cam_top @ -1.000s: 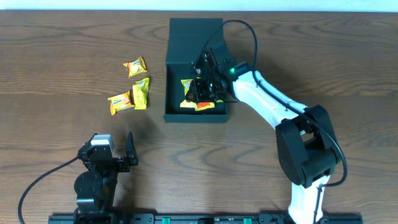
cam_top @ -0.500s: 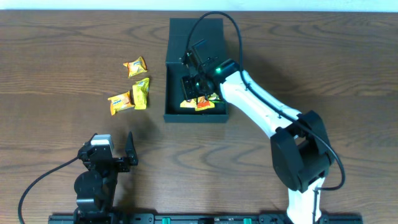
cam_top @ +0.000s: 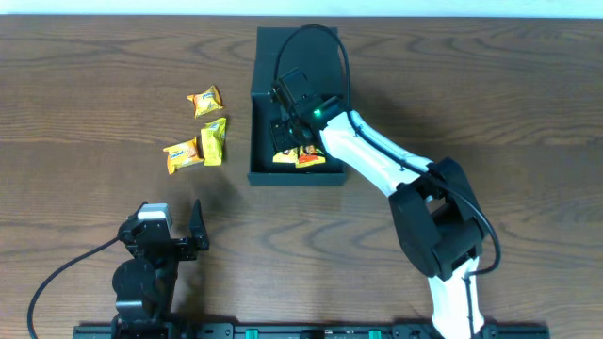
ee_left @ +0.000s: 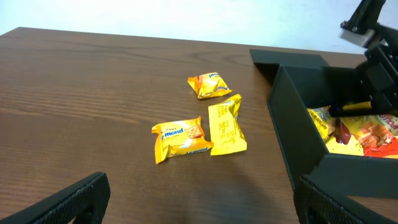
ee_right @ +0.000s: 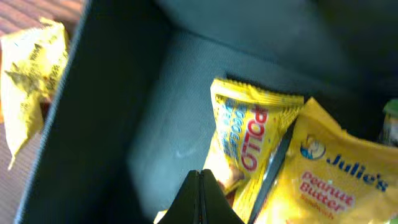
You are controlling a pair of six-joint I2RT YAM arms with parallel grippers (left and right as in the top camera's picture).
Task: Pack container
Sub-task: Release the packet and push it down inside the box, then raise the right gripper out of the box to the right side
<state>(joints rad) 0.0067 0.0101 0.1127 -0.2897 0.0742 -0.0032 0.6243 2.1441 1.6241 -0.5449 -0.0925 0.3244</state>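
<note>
Matt dark container (cam_top: pixel 294 176), glossy packets (cam_top: pixel 183 154), wood-grain table (cam_top: pixel 94 75).

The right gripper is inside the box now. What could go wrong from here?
1. The shut right gripper sits right over the packets in the container; pulling out, it might snag a wrapper.
2. Heading for the three loose packets on the table, it could bump the container's left wall and shift it.

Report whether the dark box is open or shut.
Open. The container has its lid flap laid back behind it, and yellow snack packets show inside.
</note>
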